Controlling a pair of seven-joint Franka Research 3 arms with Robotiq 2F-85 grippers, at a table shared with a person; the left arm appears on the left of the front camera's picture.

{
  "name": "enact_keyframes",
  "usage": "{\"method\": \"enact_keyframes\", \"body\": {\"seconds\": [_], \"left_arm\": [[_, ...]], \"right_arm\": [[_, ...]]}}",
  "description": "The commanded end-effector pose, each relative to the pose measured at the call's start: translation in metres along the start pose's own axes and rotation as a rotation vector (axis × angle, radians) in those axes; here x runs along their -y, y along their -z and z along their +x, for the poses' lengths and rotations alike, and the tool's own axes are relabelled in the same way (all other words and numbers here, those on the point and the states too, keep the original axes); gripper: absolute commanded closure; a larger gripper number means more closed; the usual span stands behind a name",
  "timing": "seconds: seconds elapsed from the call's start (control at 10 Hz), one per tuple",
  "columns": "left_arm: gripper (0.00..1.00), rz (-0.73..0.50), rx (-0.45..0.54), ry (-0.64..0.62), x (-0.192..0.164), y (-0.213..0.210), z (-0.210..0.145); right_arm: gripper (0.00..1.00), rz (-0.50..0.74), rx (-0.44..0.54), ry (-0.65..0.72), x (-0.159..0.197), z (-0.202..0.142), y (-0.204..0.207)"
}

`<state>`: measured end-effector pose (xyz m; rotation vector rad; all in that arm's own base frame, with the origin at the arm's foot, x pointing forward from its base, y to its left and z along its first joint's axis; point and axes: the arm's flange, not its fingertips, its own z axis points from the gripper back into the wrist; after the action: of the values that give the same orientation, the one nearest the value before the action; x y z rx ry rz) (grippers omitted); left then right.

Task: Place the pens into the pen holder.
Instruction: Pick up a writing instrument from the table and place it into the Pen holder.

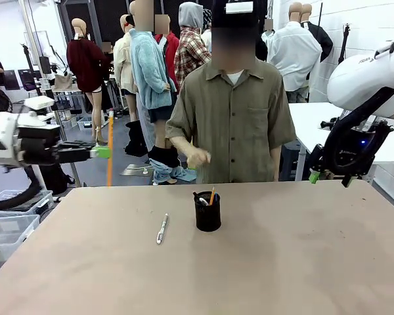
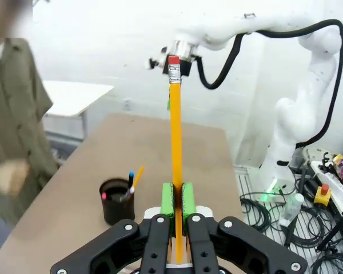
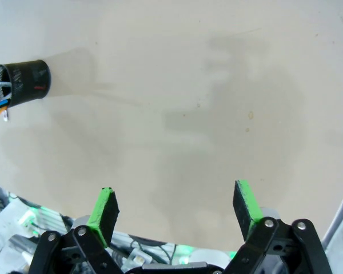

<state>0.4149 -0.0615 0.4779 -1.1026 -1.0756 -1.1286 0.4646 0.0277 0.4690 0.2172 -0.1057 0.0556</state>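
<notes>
The left fingers [image 1: 100, 152] are closed on the orange pencil [image 1: 109, 147] and hold it upright, high beside the left edge of the counter [image 1: 282, 262]. The pen holder [image 1: 207, 211] stands mid-counter with a few pens already inside. One white-silver pen [image 1: 161, 228] lies just left of it. The right fingers [image 1: 313, 176] are open and empty. I judge that two pens are left to place.

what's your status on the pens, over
Left gripper shut on orange pencil, upright. Right gripper open, empty. Pen holder mid-table, white pen lying left of it. Person's hand behind holder.
</notes>
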Motion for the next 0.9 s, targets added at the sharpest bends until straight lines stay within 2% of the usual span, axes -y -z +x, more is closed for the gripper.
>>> {"method": "enact_keyframes", "body": {"seconds": [0.0, 0.2, 0.3, 0.4, 0.6, 0.8], "left_arm": [[1.0, -0.144, 0.104, 0.056, -0.048, 0.02, 0.007], [1.0, -0.216, 0.12, 0.096, -0.085, 0.061, 0.008], [1.0, -0.286, 0.111, 0.056, -0.108, 0.089, 0.002], [1.0, -0.297, 0.099, 0.034, -0.13, 0.122, -0.007], [1.0, -0.219, 0.052, 0.045, -0.159, 0.17, -0.021], [1.0, -0.235, 0.061, 0.058, -0.173, 0.204, -0.028]], "right_arm": [[0.0, -0.017, -0.001, 0.006, -0.001, -0.001, 0.001], [0.0, -0.017, -0.001, 0.006, -0.001, -0.001, 0.001], [0.0, -0.017, -0.001, 0.006, -0.001, -0.001, 0.001], [0.0, -0.017, -0.001, 0.006, -0.001, -0.001, 0.001], [0.0, -0.017, -0.001, 0.006, -0.001, -0.001, 0.001], [0.0, -0.017, -0.001, 0.006, -0.001, -0.001, 0.001]]}}
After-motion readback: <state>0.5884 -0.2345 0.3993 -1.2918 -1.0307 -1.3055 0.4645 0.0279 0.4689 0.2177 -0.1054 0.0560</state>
